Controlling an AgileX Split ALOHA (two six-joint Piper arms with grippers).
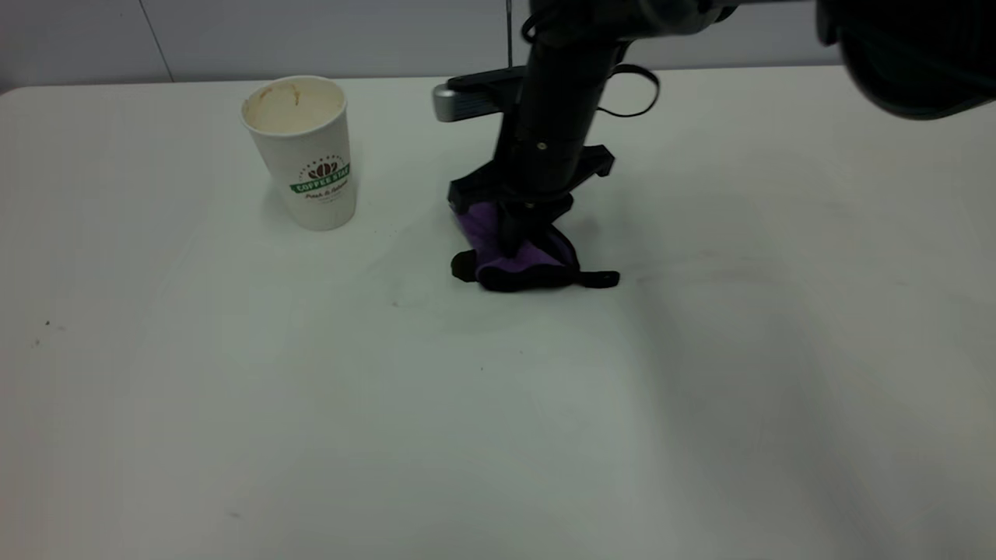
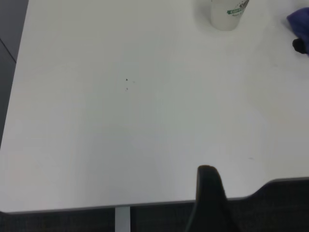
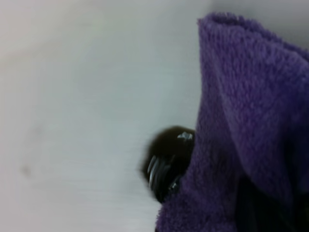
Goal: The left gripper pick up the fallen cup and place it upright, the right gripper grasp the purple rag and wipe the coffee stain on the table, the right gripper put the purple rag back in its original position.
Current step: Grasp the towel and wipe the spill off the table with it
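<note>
The cup point(image 1: 299, 152) stands upright on the table point(image 1: 233, 404) at the back left, its cream-stained inside showing; its base also shows in the left wrist view point(image 2: 227, 12). My right gripper point(image 1: 515, 233) comes down from above and is shut on the purple rag point(image 1: 520, 260), pressing it on the table. The coffee stain point(image 1: 464, 267) peeks out at the rag's left edge. In the right wrist view the rag point(image 3: 251, 121) partly covers the dark stain point(image 3: 169, 162). My left gripper is parked off the table's near-left edge, with only one finger point(image 2: 210, 191) in view.
The right arm's thick black column point(image 1: 556, 101) stands over the rag, with a silver-tipped wrist camera point(image 1: 459, 99) beside it. Tiny dark specks point(image 1: 47, 323) lie at the far left. The table's edge point(image 2: 96, 208) runs just ahead of the left gripper.
</note>
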